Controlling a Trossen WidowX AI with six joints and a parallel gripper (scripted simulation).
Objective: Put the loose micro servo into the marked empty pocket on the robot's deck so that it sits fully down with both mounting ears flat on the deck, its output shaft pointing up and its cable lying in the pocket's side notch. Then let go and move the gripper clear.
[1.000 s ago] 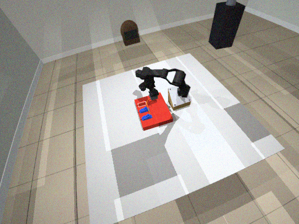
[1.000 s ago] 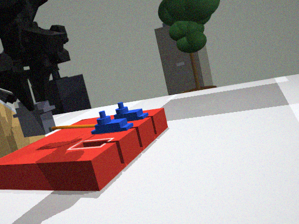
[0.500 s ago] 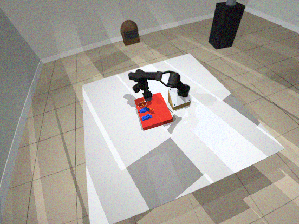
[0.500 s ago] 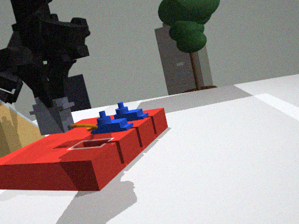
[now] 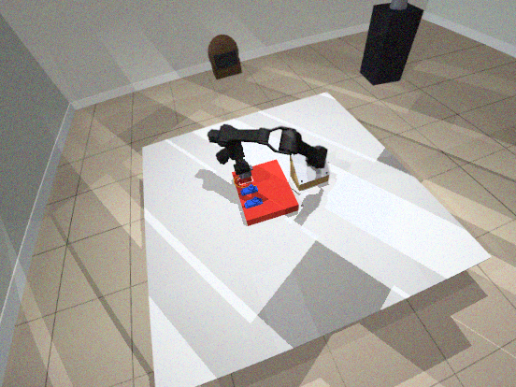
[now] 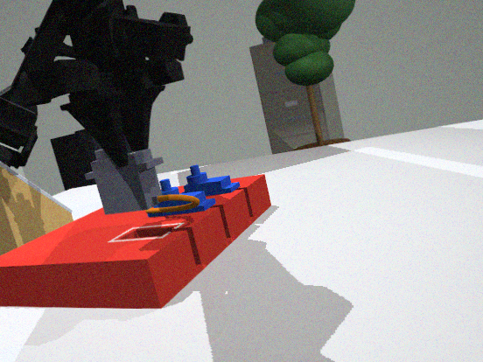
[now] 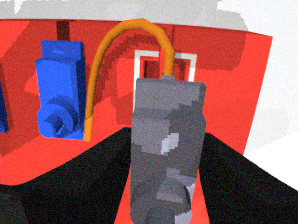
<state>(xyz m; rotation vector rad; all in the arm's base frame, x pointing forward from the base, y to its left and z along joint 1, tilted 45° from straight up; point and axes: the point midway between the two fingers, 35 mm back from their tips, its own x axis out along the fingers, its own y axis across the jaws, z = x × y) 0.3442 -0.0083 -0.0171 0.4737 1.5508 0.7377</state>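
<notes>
Two blue servos sit seated in their pockets at about nine o'clock in the wrist view, shafts up. They show how the third should finish, and they leave only the white-outlined pocket free.

Moving right, an orange cable arches from the loose part's far end, swings out toward the nearest blue servo and drops onto the red deck. It trails like this because the servo is carried above the deck, so the slack hangs sideways rather than along the side notch. It would likely need guiding before the body goes down.

At the centre, the jaws are clamped on the grey micro servo, gripping its flanks. The output shaft faces the wrist camera, which suits a straight downward insertion.

The exterior view shows the grey body upright with its ears spread, hanging above the deck at roughly ten o'clock from the outlined pocket. It is near the pocket but not over it. In the wrist view the pocket lies at twelve o'clock, just beyond the servo's far end, partly hidden by it.

To the right there is only bare red deck, then the white counter. I judge the task to be at the alignment stage, with insertion not yet begun.
</notes>
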